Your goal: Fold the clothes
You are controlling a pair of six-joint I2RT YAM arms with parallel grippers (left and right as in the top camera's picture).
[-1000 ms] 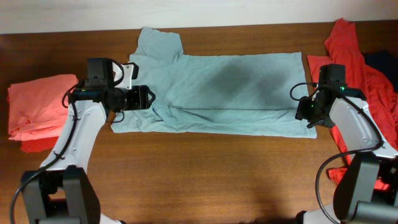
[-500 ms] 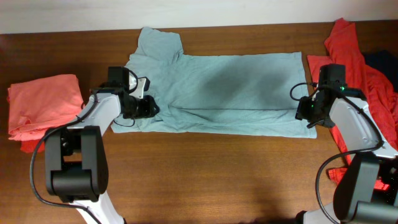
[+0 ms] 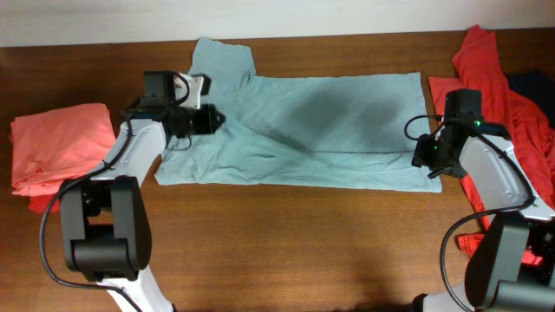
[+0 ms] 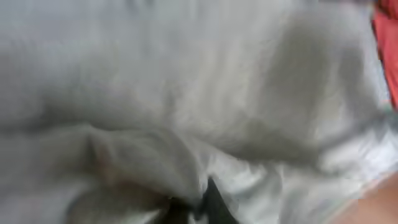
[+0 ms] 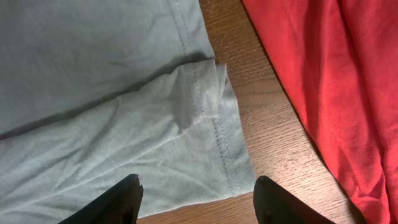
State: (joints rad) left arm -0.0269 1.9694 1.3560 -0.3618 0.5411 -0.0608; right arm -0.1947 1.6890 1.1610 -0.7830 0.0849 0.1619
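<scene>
A pale grey-blue T-shirt (image 3: 329,121) lies flat across the table, with its collar to the left. My left gripper (image 3: 211,120) sits on its left part near the sleeve. In the blurred left wrist view, cloth (image 4: 186,93) fills the frame and bunches around the dark fingertips of the left gripper (image 4: 193,208), which are pinched on a fold. My right gripper (image 3: 422,156) hovers over the shirt's near right hem corner (image 5: 217,124). Seen from the wrist, the right gripper (image 5: 199,182) is open with nothing between its fingers.
A folded salmon-pink garment (image 3: 61,152) lies at the left edge. A crumpled red garment (image 3: 486,69) lies at the right, close beside the shirt's hem (image 5: 323,81), with a dark item (image 3: 533,87) behind it. Bare wood runs along the front.
My left gripper has closed on the shirt's left part and moved toward the far edge, pulling a diagonal crease into the cloth. The right arm has not moved.
</scene>
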